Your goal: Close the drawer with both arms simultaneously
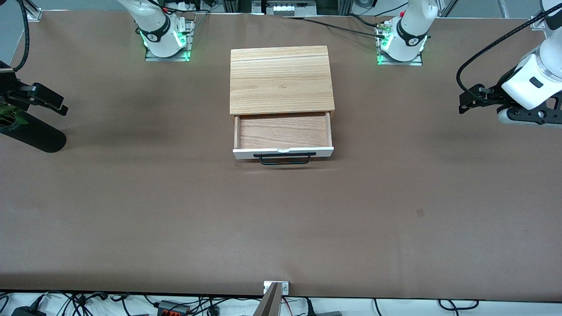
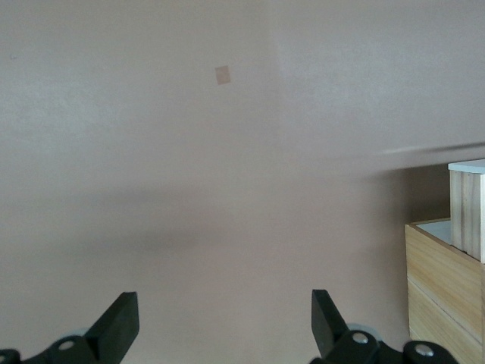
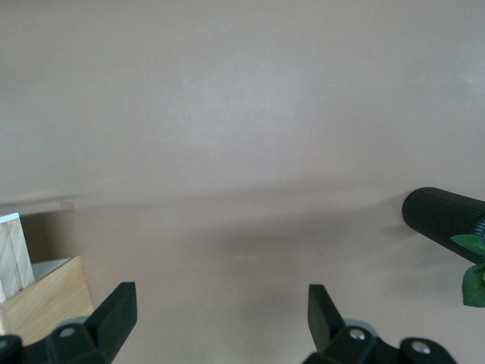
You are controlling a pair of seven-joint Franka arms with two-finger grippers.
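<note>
The drawer (image 1: pixel 283 152) stands pulled out of the light-wood casing (image 1: pixel 281 79) at the table's middle, its white front and black bar handle (image 1: pixel 285 159) facing the front camera and its reddish-brown inside (image 1: pixel 283 131) bare. My left gripper (image 1: pixel 464 103) hangs open and empty over the left arm's end of the table, well apart from the drawer. My right gripper (image 1: pixel 61 108) hangs open and empty over the right arm's end. The left wrist view shows open fingers (image 2: pixel 121 322) over bare table and the casing's corner (image 2: pixel 443 280). The right wrist view shows the same (image 3: pixel 45 303).
A black cylinder with green leaves (image 1: pixel 35 134) stands off to the side of the right gripper and also shows in the right wrist view (image 3: pixel 443 216). A small tape mark (image 1: pixel 420 212) is on the brown table. Cables run along the table's front edge.
</note>
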